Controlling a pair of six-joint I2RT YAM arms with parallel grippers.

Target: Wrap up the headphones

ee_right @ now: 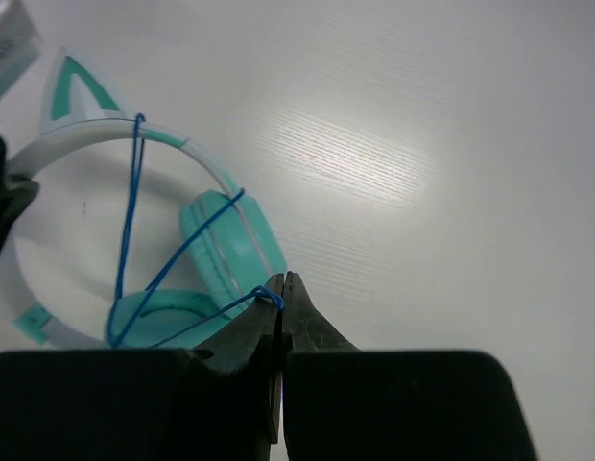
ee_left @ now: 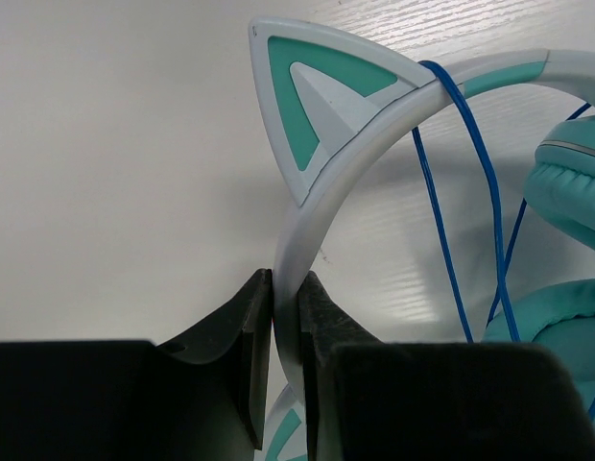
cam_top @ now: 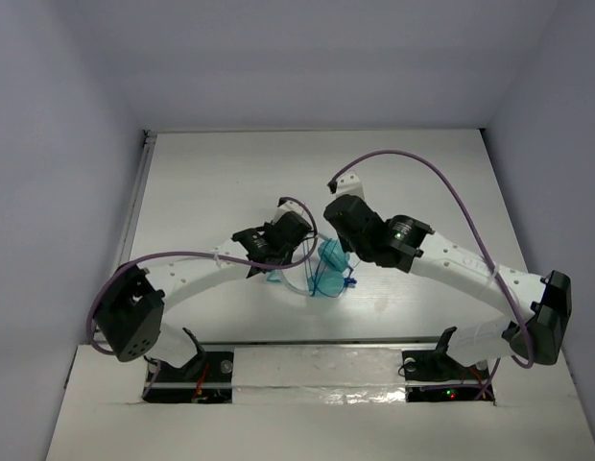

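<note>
open table [cam_top: 221, 173] beyond, headphones [cam_top: 328, 274] blocking centre

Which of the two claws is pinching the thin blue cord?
The right claw, shut on the blue cord; the left claw instead clamps the pale headband below a cat ear.

Headphones [cam_top: 326, 274] held above table [cam_top: 211, 182], mid, ahead of arm bases. L gripper [ee_left: 286, 288] at their 10 o'clock, pinching headband [ee_left: 374, 134]. R gripper [ee_right: 281, 288] at 1 o'clock, pinching cord [ee_right: 130, 221]. Cord runs over band, across cups [ee_right: 230, 240].
</note>
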